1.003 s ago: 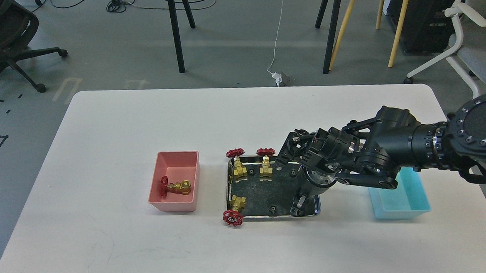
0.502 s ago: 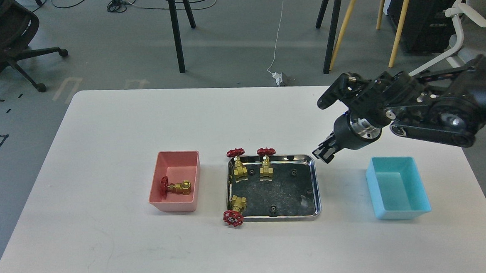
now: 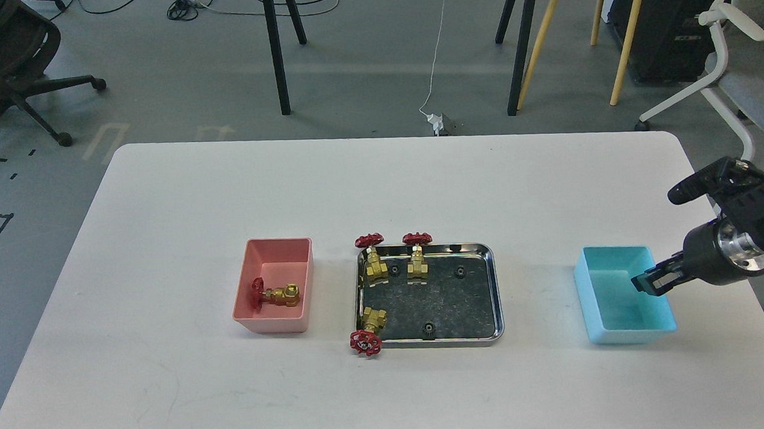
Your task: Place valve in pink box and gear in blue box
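The pink box [image 3: 273, 256] stands left of centre with one brass valve [image 3: 276, 295] with a red handwheel lying in it. The steel tray [image 3: 490, 287] holds three more valves [image 3: 375, 265] [image 3: 417, 263] [image 3: 373, 319] and three small black gears [image 3: 461, 272] [image 3: 429, 328] [image 3: 395, 269]. The blue box [image 3: 612, 300] stands at the right. My right gripper [image 3: 652, 283] hangs over the blue box's right rim; its dark fingers are close together, and I cannot tell whether a gear is between them. My left gripper is out of view.
The white table's right edge [image 3: 730, 235] runs to the right of the blue box. Chairs and stand legs are on the floor beyond the table's far edge.
My right gripper has lifted out of the tray's front right corner and swung right across the table to the blue box. Valves and boxes have not moved.
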